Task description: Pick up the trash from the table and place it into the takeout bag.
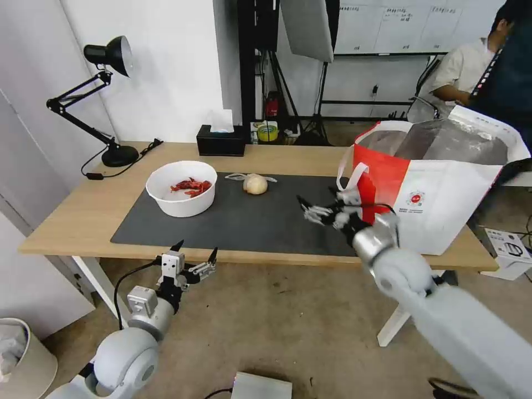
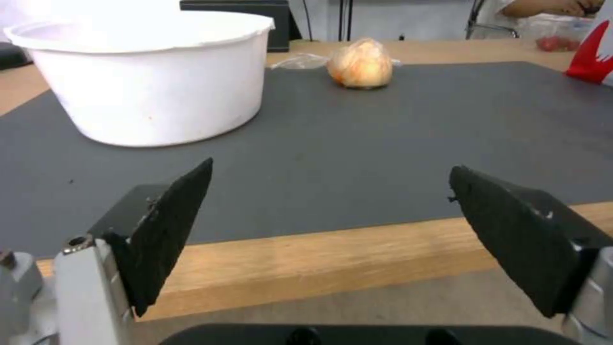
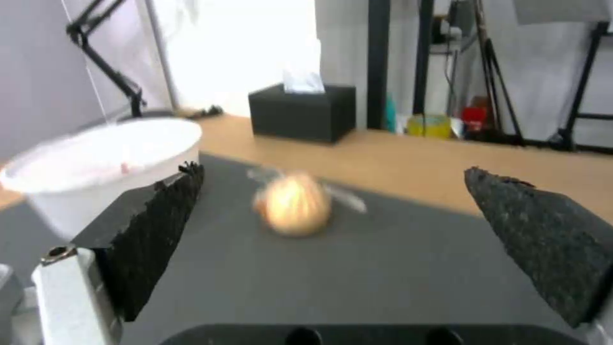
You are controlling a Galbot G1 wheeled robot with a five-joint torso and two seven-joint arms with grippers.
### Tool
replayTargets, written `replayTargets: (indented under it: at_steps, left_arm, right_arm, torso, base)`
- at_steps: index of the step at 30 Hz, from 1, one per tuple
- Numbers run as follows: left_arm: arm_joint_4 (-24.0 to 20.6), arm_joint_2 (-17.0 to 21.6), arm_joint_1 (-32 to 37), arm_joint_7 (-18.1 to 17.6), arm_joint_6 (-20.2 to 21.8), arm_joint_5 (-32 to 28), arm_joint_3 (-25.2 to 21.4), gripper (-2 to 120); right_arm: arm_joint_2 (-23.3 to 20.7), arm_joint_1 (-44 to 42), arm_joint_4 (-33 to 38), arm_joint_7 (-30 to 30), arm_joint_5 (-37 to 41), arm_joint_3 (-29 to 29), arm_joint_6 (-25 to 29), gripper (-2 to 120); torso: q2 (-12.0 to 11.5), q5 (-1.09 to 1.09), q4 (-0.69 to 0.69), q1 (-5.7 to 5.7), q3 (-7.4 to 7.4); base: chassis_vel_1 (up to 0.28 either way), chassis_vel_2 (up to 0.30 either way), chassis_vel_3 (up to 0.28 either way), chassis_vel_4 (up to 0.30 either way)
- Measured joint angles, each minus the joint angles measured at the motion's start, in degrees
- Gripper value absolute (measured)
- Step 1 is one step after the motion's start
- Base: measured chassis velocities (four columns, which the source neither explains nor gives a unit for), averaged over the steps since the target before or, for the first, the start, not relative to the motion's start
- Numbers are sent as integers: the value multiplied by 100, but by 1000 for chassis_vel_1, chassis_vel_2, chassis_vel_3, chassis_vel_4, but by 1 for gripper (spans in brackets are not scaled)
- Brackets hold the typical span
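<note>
Right pincer (image 1: 317, 210) apart over the mat, aimed at wrapped lump (image 1: 255, 184); left pincer (image 1: 194, 254) apart, parked just above bench's front edge.

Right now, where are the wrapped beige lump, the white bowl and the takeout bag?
wrapped beige lump (image 1: 255, 184): head view, middle of the lump.
white bowl (image 1: 183, 207): head view, front wall.
takeout bag (image 1: 443, 199): head view, white side panel.
</note>
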Motion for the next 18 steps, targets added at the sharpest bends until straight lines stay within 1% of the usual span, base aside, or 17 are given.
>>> replayTargets:
  at_steps: [2, 3, 5, 6, 10, 11, 14, 15, 17, 18]
  left_arm:
    - [-22, -17, 25, -8, 2, 3, -12, 100]
    - [-22, -17, 25, -8, 2, 3, -12, 100]
    - [-36, -31, 45, -13, 3, 11, -25, 100]
    - [-36, -31, 45, -13, 3, 11, -25, 100]
    - [-44, -58, 78, -19, 3, 28, -56, 100]
    - [-44, -58, 78, -19, 3, 28, -56, 100]
    - [-44, -84, 96, -22, 2, 40, -60, 100]
    - [-44, -84, 96, -22, 2, 40, -60, 100]
    - [-46, -98, 104, -21, 0, 52, -55, 100]
    - [-46, -98, 104, -21, 0, 52, -55, 100]
  right_arm:
    - [301, 639, -575, 8, 183, -396, -83, 100]
    - [301, 639, -575, 8, 183, -396, -83, 100]
    - [552, 1067, -1039, 8, 287, -661, -186, 100]
    - [552, 1067, -1039, 8, 287, -661, -186, 100]
    - [1140, 1759, -2019, -2, 349, -1107, -399, 100]
    - [1140, 1759, -2019, -2, 349, -1107, -399, 100]
    - [1531, 2183, -2730, 8, 381, -1240, -676, 100]
    - [1531, 2183, -2730, 8, 381, -1240, -676, 100]
    - [1748, 2418, -3076, 32, 379, -1328, -799, 100]
    - [1748, 2418, -3076, 32, 379, -1328, -799, 100]
  torso:
    - [0, 1, 1, 0, 0]
    - [0, 1, 1, 0, 0]
    - [0, -1, 0, 0, 0]
    - [0, -1, 0, 0, 0]
    - [0, -1, 0, 0, -1]
    - [0, -1, 0, 0, -1]
    - [0, 0, 0, 0, 0]
    - [0, 0, 0, 0, 0]
    - [0, 0, -1, 0, 0]
    - [0, 0, -1, 0, 0]
  base:
    - [0, 0, 0, 0]
    - [0, 0, 0, 0]
    - [0, 0, 0, 0]
    - [0, 0, 0, 0]
    - [0, 0, 0, 0]
    - [0, 0, 0, 0]
    - [0, 0, 0, 0]
    - [0, 0, 0, 0]
    - [0, 0, 0, 0]
    - [0, 0, 0, 0]
